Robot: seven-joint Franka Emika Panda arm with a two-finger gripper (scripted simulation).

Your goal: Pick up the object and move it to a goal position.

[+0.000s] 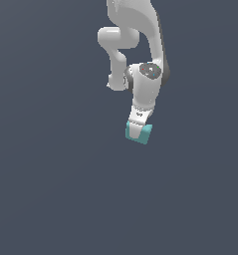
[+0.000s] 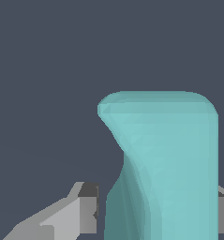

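My fingers (image 2: 87, 208) are clamped on the teal block (image 1: 140, 133) — it sits squarely between them, flanked on both sides, ready to carry to the goal.

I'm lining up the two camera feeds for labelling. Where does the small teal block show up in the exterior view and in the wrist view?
Exterior view: the small plain teal block sits just right of centre, at the tip of the white arm's tool.
Wrist view: the block fills the lower right, looming large between the grey fingers.
Shared landmark: the tool's fingers flanking the block on both sides.
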